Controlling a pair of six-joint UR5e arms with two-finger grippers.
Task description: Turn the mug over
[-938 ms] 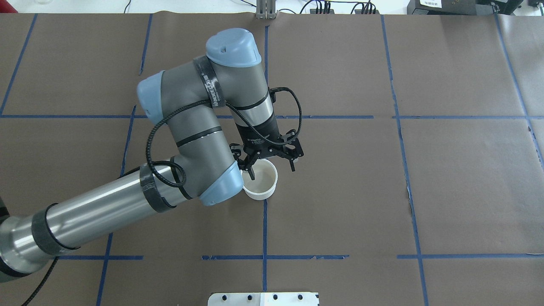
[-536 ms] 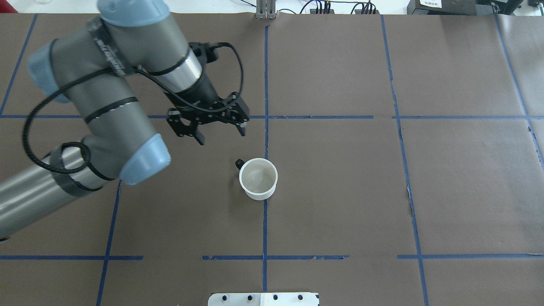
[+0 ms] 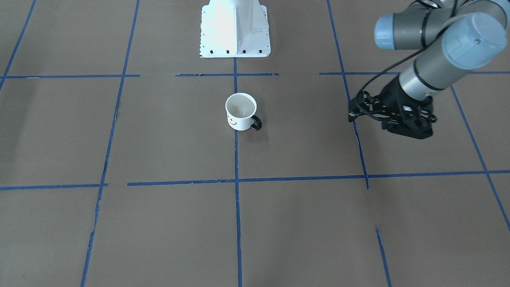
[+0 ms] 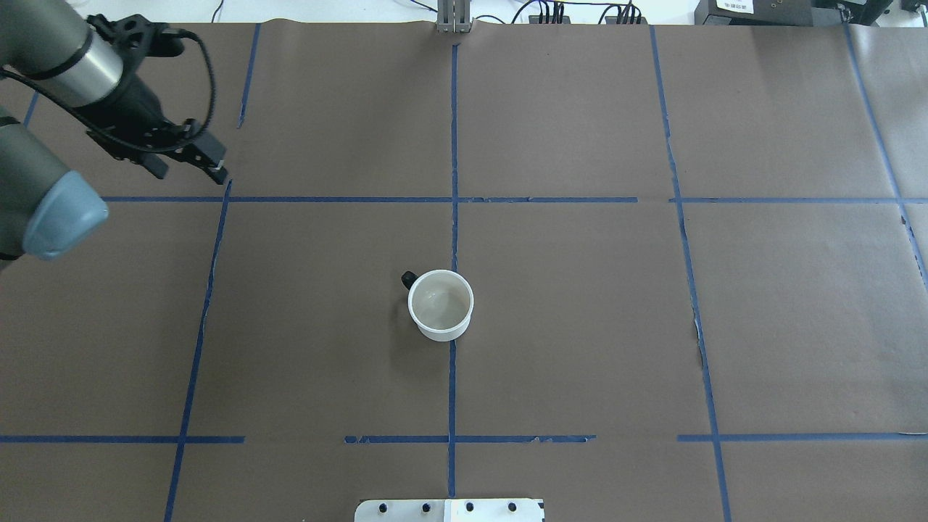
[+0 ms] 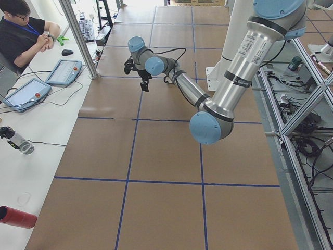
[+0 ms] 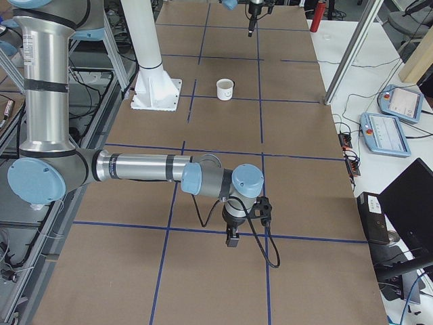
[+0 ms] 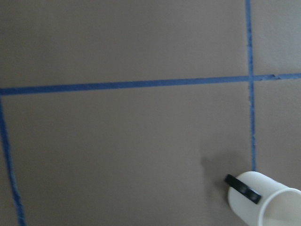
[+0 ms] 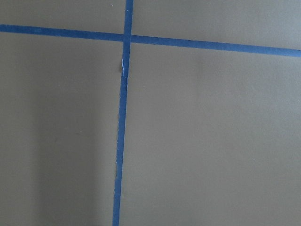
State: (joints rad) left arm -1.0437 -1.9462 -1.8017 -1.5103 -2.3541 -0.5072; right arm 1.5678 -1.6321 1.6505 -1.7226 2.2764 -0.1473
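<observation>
The mug [image 4: 441,304] is standing upright, mouth up, on the tape line [image 4: 451,384] mid-worktop [image 4: 580,326]. The left end effector [image 4: 187,171] is hovering far left, well apart, jaws spread wide, holding nothing. How the right end effector [image 6: 232,238] is set, I cannot tell.

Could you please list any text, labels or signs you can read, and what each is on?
No words are legible.
Black smiley face, no lettering: on the mug.
White label on the black box: too small to read.
Print on the left arm: blurred.
</observation>
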